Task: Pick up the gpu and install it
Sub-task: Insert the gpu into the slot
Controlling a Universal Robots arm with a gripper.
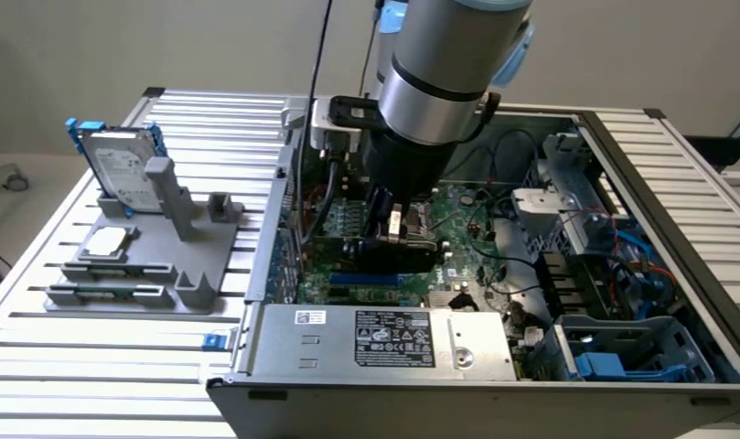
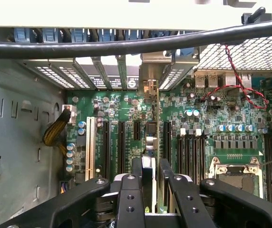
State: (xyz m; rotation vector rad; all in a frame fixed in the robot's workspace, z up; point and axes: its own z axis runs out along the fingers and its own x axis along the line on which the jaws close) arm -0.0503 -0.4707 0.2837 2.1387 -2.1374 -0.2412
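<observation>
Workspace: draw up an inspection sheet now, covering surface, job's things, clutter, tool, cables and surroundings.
Surface: slatted metal table carrying an open PC case.
Job's things: gpu held edge-on over the motherboard slots, bracket toward the rear slot covers; whether it is seated cannot be told.
Clutter: grey fixture beside the case, holding an upright hard drive, a processor and memory sticks.
Tool: tool shut on the gpu, down inside the case.
Cables: thick black cable close to the wrist camera; red-black wire pair; yellow-black bundle.
Surroundings: plain wall; a cable and a small grey fitting at the far left, part of a metal stand at the far right.
</observation>
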